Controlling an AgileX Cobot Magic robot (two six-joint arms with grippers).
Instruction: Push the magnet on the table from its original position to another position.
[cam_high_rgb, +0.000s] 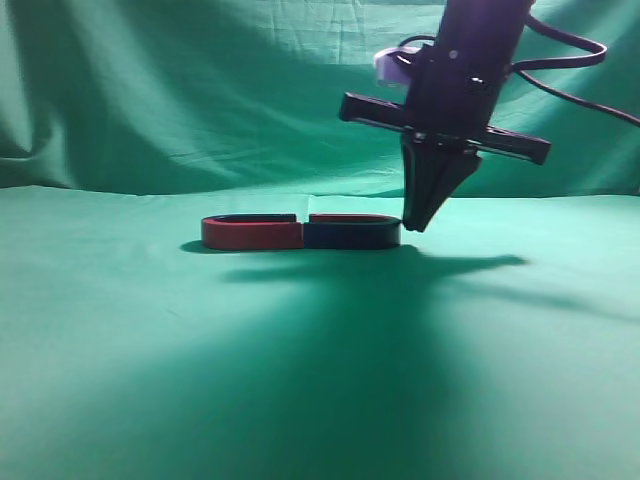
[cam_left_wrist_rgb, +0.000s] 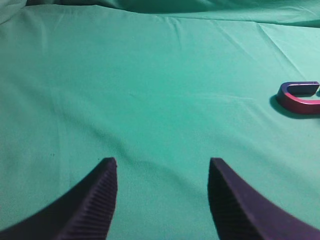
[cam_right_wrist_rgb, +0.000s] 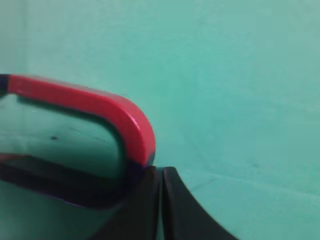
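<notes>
On the green table (cam_high_rgb: 120, 380) the magnet (cam_high_rgb: 352, 233) lies end to end with a red-sided magnet (cam_high_rgb: 252, 233). The right gripper (cam_high_rgb: 418, 222), jaws closed and empty, touches its right end; the push appears barely begun.

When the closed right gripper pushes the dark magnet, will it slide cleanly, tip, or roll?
The magnet lies flat and low, so tipping or rolling seems unlikely. On the cloth-covered table it may drag. It appears to meet the red-sided magnet end to end, so both probably move together before the right gripper.
</notes>
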